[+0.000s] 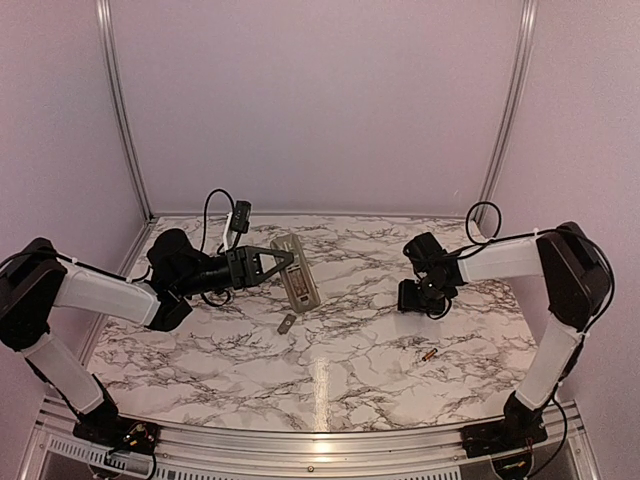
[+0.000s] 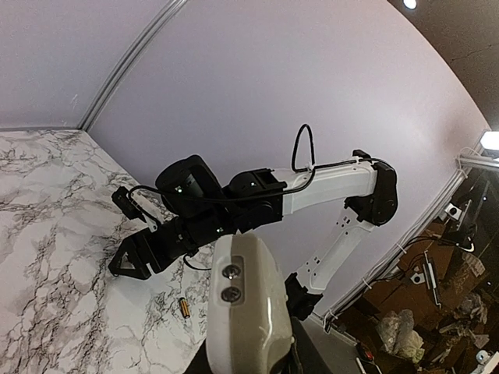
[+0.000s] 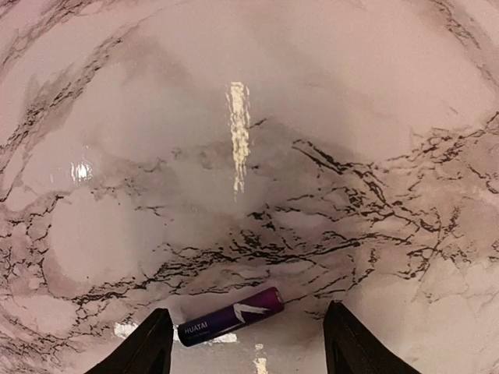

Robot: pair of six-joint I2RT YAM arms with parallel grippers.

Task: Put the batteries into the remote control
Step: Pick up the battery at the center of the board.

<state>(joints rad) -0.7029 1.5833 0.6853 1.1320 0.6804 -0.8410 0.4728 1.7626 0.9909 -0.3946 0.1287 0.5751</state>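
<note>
Left gripper (image 1: pixel 286 263) clamped on the remote control (image 1: pixel 297 272), jaws closed across its slim body, arm reaching in from the left side. Remote is held above the back-centre of the marble table (image 1: pixel 350 385), long axis running roughly front to back, pale face up in the top view. Left wrist view shows the remote (image 2: pixel 245 312) close up and end-on, rounded pale end with two small dark dots, pointing toward the other arm; it is raised off the marble.

Right gripper (image 1: pixel 416 298) points down at the right-centre of the table, well apart from the remote. Its claw is wide: the right wrist view shows the fingers (image 3: pixel 152 347) spread at the bottom corners. Dark battery (image 3: pixel 230 315) lies flat on the marble between them, purple-black casing with white lettering, slightly slanted. One end is near the finger on the view's left and the other end is clear of the opposite finger; no grip on it.

Gold battery (image 1: pixel 428 354) lies loose on the table, nearer the front edge than the right gripper and just off it, untouched. It also shows in the left wrist view (image 2: pixel 185 308), below the right gripper (image 2: pixel 134 263).

Small grey flat piece (image 1: pixel 287 323) lies on the marble just in front of the remote, apart from it
</note>
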